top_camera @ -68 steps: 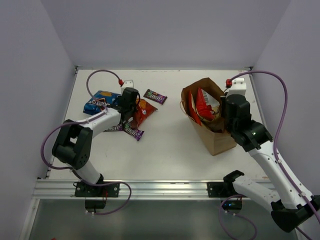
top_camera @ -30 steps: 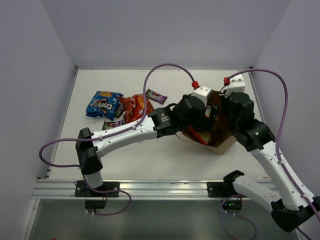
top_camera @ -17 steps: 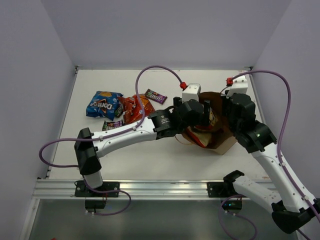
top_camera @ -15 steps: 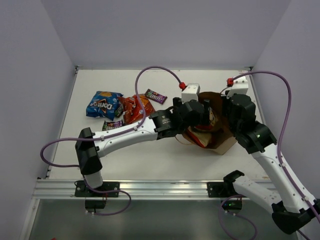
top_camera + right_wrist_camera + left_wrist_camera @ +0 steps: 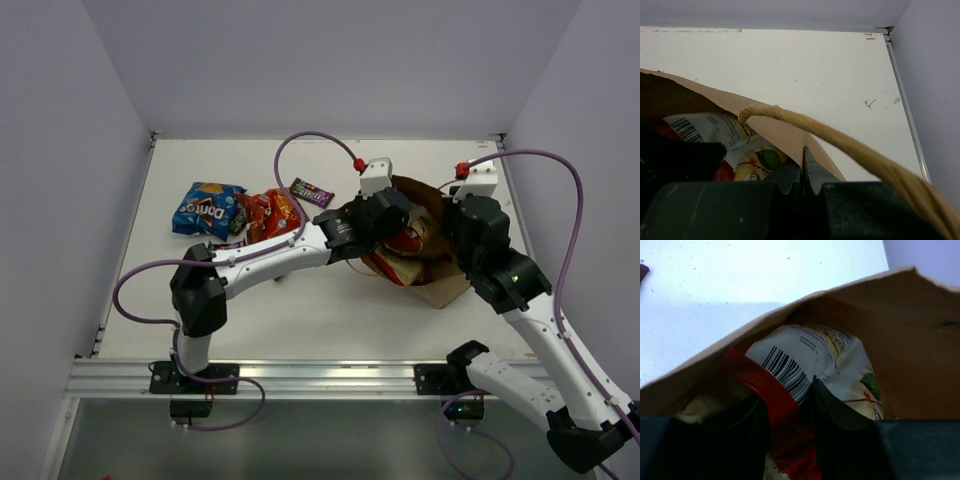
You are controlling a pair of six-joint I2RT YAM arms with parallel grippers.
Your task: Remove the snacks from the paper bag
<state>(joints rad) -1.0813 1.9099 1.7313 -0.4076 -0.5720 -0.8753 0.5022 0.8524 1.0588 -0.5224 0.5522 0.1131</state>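
Snacks [image 5: 810, 365] half-hidden in paper bag [image 5: 910, 340]; right fingers [image 5: 812, 175] pinch its rim; left fingers [image 5: 840, 415]: grip unclear.

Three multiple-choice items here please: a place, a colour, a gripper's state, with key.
1. Where does the blue chip bag lie? A on the table, left of the paper bag; B inside that bag; C in a gripper.
2. What colour is the edge of the packet between the fingers of the left gripper? A green; B blue; C red.
3. The right gripper is: A wide open; B shut on the paper bag's rim; C out of view.
Key: 1 A, the top view shows it on the table; 2 C, the left wrist view shows a red strip there; 3 B, the right wrist view shows its fingers pinching brown paper.
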